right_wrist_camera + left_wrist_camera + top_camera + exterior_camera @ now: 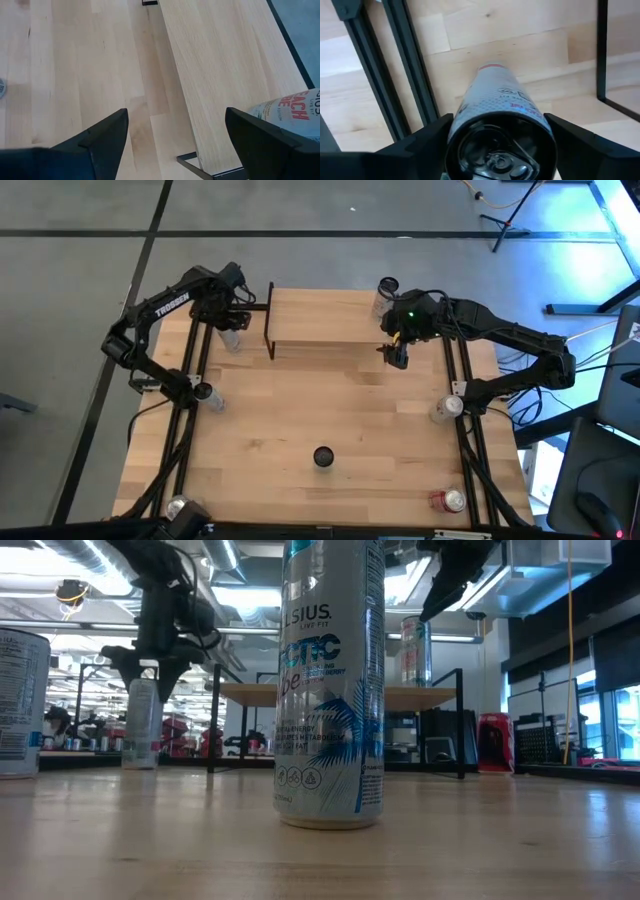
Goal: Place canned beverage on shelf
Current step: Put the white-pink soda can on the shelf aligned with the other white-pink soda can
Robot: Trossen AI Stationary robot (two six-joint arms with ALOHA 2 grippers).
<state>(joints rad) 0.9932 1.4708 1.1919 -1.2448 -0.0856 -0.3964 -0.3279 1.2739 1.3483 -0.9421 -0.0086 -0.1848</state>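
Tabletop (300, 410): left fingers (427, 142) pinching can (497, 125) beside shelf (325, 320); right fingers (105, 132) spread above shelf.

left arm (170, 308): TROSSEN | front can (331, 690): CELSIUS | shelf can (292, 116): PEACH

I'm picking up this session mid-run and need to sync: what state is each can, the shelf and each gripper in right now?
left gripper: fingers either side of a can standing on the table by the shelf's left end
right gripper: open, empty, above the shelf's right end
shelf: upright, one can standing at its right end
centre can: upright on the table
red can: standing upright
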